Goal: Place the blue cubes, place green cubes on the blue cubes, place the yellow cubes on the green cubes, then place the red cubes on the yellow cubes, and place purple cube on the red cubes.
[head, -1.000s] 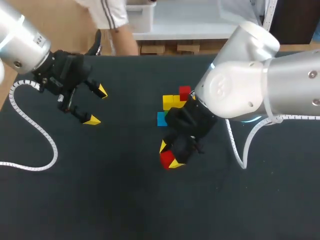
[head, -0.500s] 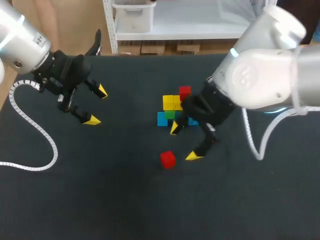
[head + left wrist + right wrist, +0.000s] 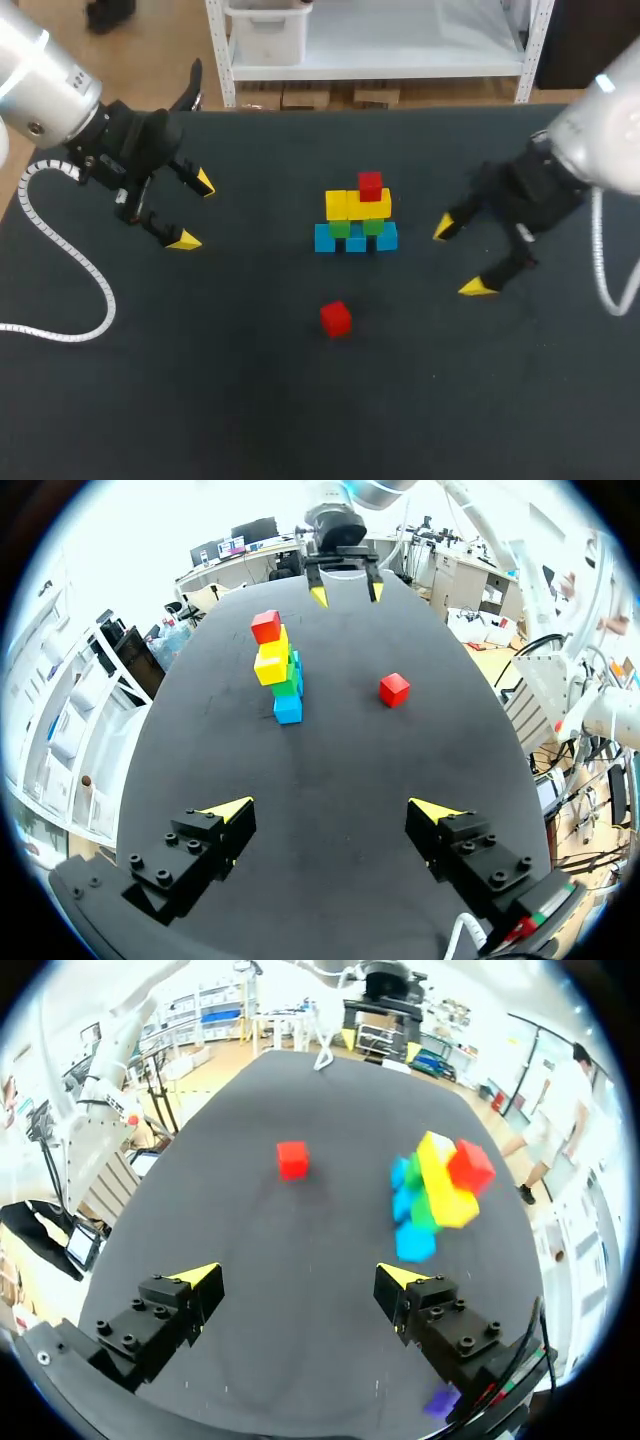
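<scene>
A cube stack (image 3: 355, 220) stands mid-table: blue cubes (image 3: 325, 238) at the base, green cubes (image 3: 340, 228) on them, then yellow cubes (image 3: 337, 205), and one red cube (image 3: 370, 186) on top. A loose red cube (image 3: 336, 318) lies on the table in front of the stack. My right gripper (image 3: 460, 258) is open and empty, to the right of the stack. In the right wrist view the loose red cube (image 3: 293, 1158) and the stack (image 3: 440, 1185) lie ahead of the right gripper (image 3: 300, 1275). A purple cube (image 3: 440, 1400) shows beside that gripper's finger body. My left gripper (image 3: 190, 210) hovers open and empty at the far left.
The black table (image 3: 200, 380) carries only the cubes. In the left wrist view the stack (image 3: 280, 670) and the loose red cube (image 3: 394, 689) lie ahead of the left gripper (image 3: 332, 810), with my right gripper (image 3: 345, 580) beyond them.
My right gripper opened, left the red cube on the table in front of the stack, and drew back to the right. The left arm has not moved.
</scene>
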`<move>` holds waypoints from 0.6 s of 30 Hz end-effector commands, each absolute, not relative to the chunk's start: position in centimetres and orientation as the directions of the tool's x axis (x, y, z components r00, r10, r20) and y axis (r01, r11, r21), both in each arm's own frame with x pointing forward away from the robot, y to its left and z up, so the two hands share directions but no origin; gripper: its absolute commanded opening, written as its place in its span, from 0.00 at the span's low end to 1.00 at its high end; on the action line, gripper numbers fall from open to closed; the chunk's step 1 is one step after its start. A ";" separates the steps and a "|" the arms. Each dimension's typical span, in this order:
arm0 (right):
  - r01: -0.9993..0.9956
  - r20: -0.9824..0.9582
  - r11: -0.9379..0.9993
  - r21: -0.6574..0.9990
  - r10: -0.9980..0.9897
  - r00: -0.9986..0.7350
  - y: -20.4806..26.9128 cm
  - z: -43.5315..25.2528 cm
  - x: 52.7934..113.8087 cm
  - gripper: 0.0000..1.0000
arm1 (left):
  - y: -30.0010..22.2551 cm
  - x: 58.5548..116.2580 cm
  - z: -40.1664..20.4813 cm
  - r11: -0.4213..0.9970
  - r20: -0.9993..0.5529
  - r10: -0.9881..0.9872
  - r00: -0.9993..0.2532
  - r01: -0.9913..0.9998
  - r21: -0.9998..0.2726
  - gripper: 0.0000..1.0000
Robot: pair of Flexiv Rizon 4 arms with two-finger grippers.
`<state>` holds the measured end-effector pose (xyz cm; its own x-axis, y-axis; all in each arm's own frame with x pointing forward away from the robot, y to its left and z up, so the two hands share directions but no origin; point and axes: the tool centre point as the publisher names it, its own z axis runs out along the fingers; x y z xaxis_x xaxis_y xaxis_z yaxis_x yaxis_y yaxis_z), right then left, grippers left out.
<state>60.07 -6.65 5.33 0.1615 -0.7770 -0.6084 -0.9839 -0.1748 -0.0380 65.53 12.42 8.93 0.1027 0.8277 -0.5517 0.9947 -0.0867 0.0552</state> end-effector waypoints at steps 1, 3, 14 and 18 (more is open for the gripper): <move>-0.989 -0.652 -0.131 -0.073 -0.744 0.146 -11.1 6.7 60.1 1.00 | 12.5 65.6 8.9 -0.090 -0.554 0.826 0.106 0.994 0.056 1.00; -0.989 -0.664 -0.123 -0.080 -0.733 0.145 -12.5 6.9 60.5 1.00 | 12.5 65.6 8.9 -0.090 -0.554 0.826 0.106 0.994 0.056 1.00; -0.989 -0.744 -0.113 -0.095 -0.652 0.146 -18.3 7.6 62.9 1.00 | 12.5 65.6 8.9 -0.090 -0.554 0.826 0.106 0.994 0.056 1.00; -0.987 -0.750 -0.127 -0.101 -0.642 0.159 -18.9 7.7 63.3 1.00 | 12.5 65.6 8.9 -0.090 -0.554 0.826 0.106 0.994 0.056 1.00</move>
